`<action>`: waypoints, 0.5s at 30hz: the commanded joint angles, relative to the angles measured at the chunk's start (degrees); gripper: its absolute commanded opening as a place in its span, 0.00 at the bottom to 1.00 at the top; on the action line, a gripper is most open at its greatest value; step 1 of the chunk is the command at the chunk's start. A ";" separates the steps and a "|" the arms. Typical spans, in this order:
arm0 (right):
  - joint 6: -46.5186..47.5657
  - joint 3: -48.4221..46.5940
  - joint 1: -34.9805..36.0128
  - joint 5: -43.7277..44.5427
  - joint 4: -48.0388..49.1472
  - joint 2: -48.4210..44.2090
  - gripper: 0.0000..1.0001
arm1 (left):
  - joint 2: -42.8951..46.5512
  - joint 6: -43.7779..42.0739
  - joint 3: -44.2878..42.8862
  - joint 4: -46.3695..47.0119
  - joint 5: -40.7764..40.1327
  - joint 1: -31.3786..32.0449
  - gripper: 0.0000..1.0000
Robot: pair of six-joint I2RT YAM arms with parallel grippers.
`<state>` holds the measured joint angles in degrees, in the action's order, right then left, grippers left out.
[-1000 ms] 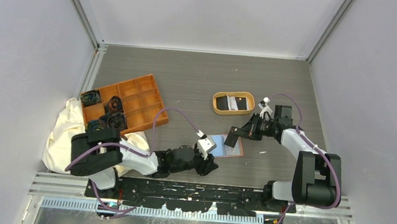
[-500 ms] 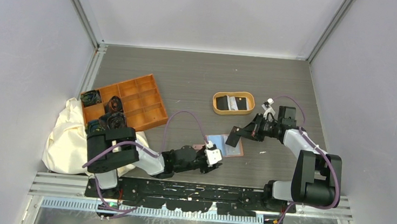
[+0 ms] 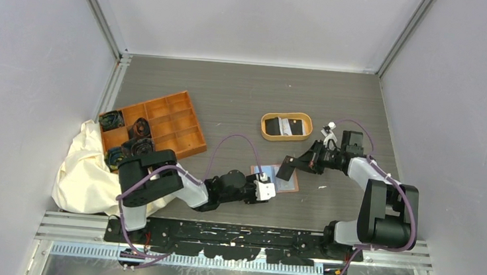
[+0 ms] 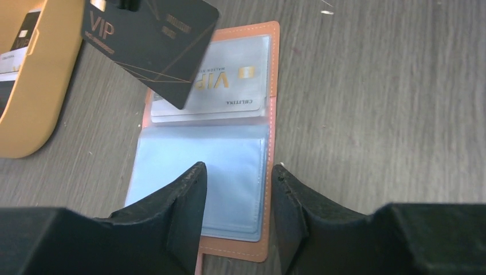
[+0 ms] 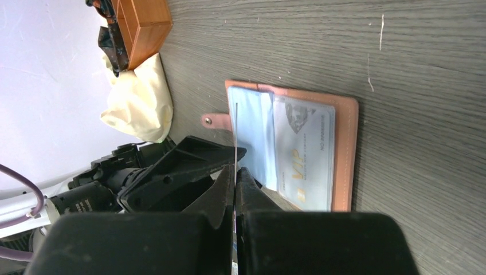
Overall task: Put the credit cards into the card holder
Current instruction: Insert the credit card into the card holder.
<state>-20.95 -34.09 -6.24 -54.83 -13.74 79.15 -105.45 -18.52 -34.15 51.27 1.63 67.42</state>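
The card holder (image 3: pixel 286 185) lies open and flat, pinkish-brown with bluish pockets (image 4: pixel 200 166); a pale VIP card (image 4: pixel 229 86) sits in its right pocket. My right gripper (image 3: pixel 295 163) is shut on a black VIP credit card (image 4: pixel 152 40) and holds it tilted just above the holder's far right part; the right wrist view shows this card edge-on (image 5: pixel 235 134) over the holder (image 5: pixel 344 143). My left gripper (image 4: pixel 238 175) is open and empty, its fingers (image 4: pixel 186 212) astride the left pocket's near side. More credit cards (image 3: pixel 275 125) lie in the oval tan tray (image 3: pixel 284 138).
An orange compartment tray (image 3: pixel 162 120) holding dark items stands at the left, partly on a cream cloth (image 3: pixel 82 163). The oval tray (image 4: pixel 34 103) is just beyond the card holder. The left arm's fingers (image 5: pixel 172 172) lie close beside the held card.
My left arm has swung its gripper round to the card holder's near edge, fingers now over the left pocket. The right gripper with the black card has barely moved.
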 commanded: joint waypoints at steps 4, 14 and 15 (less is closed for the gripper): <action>1.18 -2.37 -0.18 -0.94 -0.42 0.72 0.01 | -3.80 1.35 -2.15 1.85 -1.19 -2.71 0.43; 3.07 -4.75 0.04 5.08 0.28 4.03 0.01 | -5.62 9.64 -2.04 6.52 0.66 -8.38 0.42; 3.03 -5.14 0.29 5.42 0.24 4.68 0.01 | -5.38 11.23 -1.23 8.61 1.71 -8.84 0.42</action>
<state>-19.35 -36.21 -6.24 -51.53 -14.63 82.17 -110.02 -12.21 -37.43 54.87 1.80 61.06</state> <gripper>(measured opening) 0.037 0.417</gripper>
